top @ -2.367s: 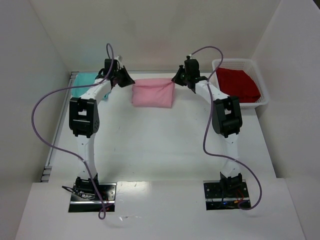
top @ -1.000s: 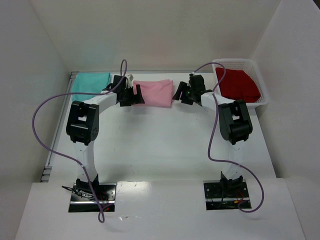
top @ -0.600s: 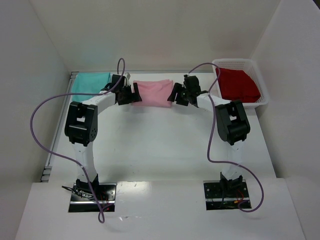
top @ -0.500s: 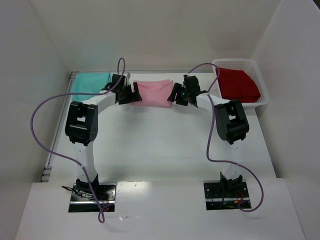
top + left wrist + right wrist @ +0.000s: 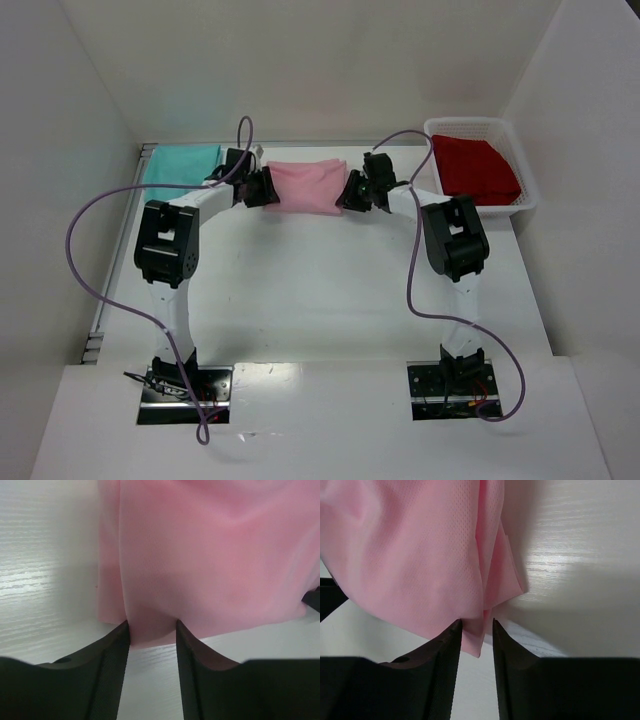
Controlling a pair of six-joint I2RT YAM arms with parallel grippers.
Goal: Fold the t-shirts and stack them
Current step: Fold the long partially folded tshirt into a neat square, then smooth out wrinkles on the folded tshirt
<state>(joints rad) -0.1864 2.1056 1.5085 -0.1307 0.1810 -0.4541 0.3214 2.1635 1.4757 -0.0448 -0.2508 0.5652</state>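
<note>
A folded light pink t-shirt (image 5: 305, 186) lies at the back middle of the table. My left gripper (image 5: 262, 188) is at its left edge and my right gripper (image 5: 350, 190) at its right edge. In the left wrist view the pink cloth (image 5: 210, 565) fills the gap between the narrowed jaws of the left gripper (image 5: 152, 626). In the right wrist view the right gripper (image 5: 477, 622) is closing on a hanging corner of the pink cloth (image 5: 420, 555). A teal t-shirt (image 5: 180, 163) lies flat at the back left. A red t-shirt (image 5: 475, 167) sits in the basket.
A white mesh basket (image 5: 530, 196) stands at the back right against the wall. White walls close in the table on three sides. Purple cables loop from both arms over the table's left and right parts.
Both grippers have moved in onto the pink t-shirt's two side edges, and their jaws have narrowed around the cloth. The shirt itself has not shifted.
</note>
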